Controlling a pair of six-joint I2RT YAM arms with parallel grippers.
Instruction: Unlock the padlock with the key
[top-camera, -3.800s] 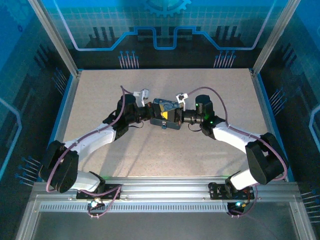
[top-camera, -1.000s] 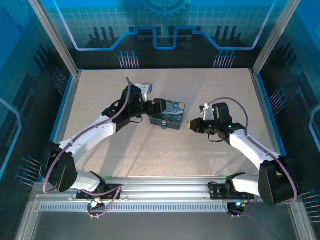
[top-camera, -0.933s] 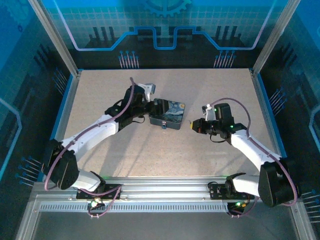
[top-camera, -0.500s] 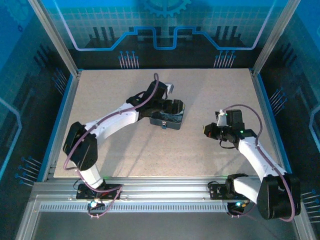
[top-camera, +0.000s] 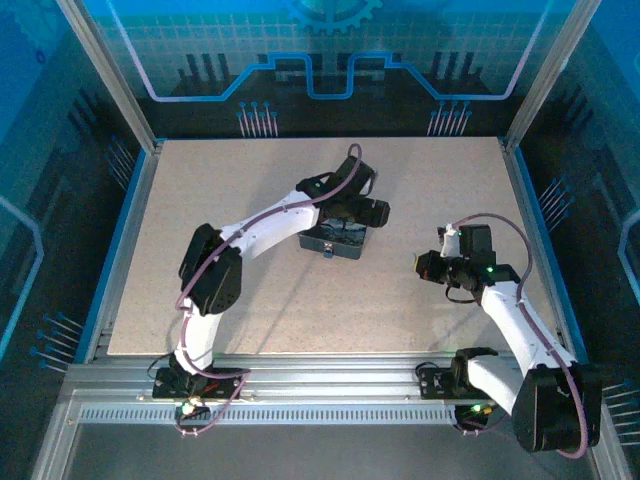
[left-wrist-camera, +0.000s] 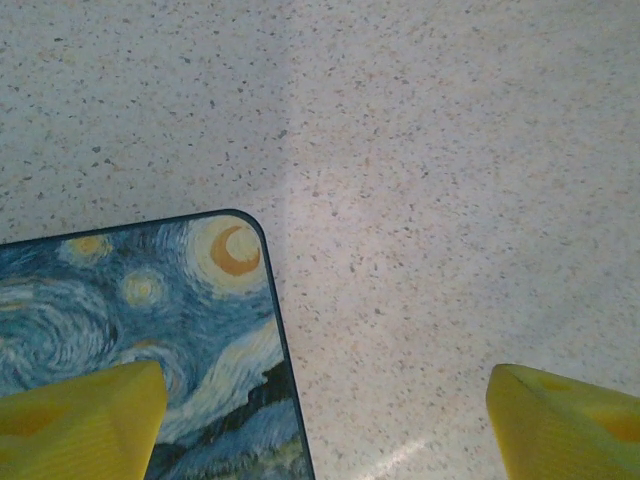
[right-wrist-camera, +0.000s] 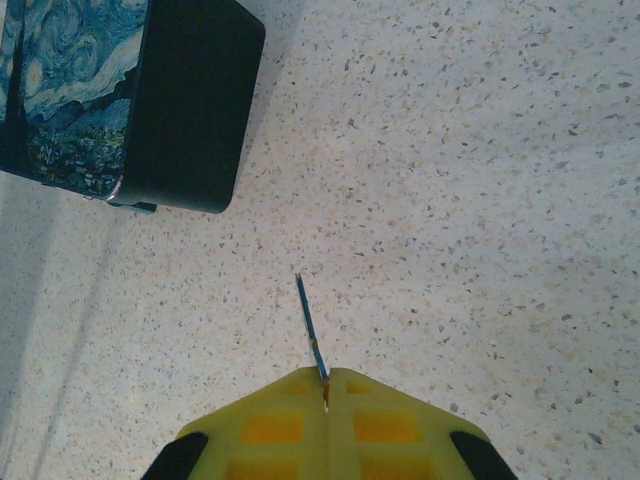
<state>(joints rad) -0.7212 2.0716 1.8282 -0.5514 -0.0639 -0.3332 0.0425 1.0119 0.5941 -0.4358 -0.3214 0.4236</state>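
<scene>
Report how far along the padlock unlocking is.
Done: the key is picked up, pinched in the shut right gripper with its tip pointing out. In hand: the left gripper hangs open over a corner of the tin. Left: bringing the key to the padlock at the tin's near edge, inserting and turning it; the two are well apart.

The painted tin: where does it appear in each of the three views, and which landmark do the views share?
Top external: the tin lies near the middle of the table, partly under the left arm.
Left wrist: the tin is at the lower left, with one rounded corner of its lid visible.
Right wrist: the tin is in the upper left corner, showing its lid and a dark side wall.
Shared landmark: the speckled table around the tin.
</scene>
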